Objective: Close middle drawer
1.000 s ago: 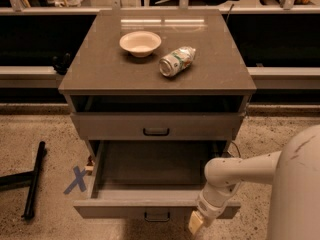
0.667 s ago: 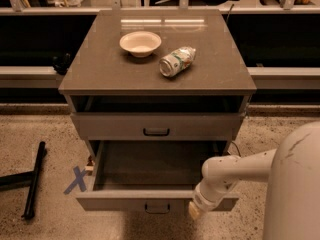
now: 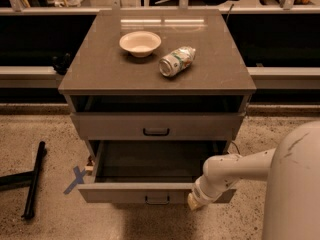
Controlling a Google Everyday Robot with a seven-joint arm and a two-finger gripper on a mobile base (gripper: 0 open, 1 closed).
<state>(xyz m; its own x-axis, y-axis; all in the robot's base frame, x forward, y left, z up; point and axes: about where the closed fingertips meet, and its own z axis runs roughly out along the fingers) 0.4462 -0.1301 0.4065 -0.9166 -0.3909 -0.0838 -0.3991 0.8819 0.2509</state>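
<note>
The middle drawer (image 3: 125, 193) is pulled out from the grey-brown cabinet, its dark inside (image 3: 150, 161) empty. Its flat front faces me, with a small dark bar handle (image 3: 157, 200) at centre. My gripper (image 3: 194, 202) is at the end of the white arm (image 3: 235, 170), against the right part of that front panel, to the right of the handle. The uppermost drawer (image 3: 156, 126) above it stands a little out, with its own handle. The lowest drawer is hidden under the open one.
On the cabinet top (image 3: 100, 64) stand a cream bowl (image 3: 140, 43) and a can lying on its side (image 3: 176, 61). A black bar (image 3: 34, 180) lies on the floor at left, next to a blue X mark (image 3: 75, 179). My white body (image 3: 295, 184) fills the lower right.
The middle drawer's front has moved back toward the cabinet, and my gripper and arm have moved with it.
</note>
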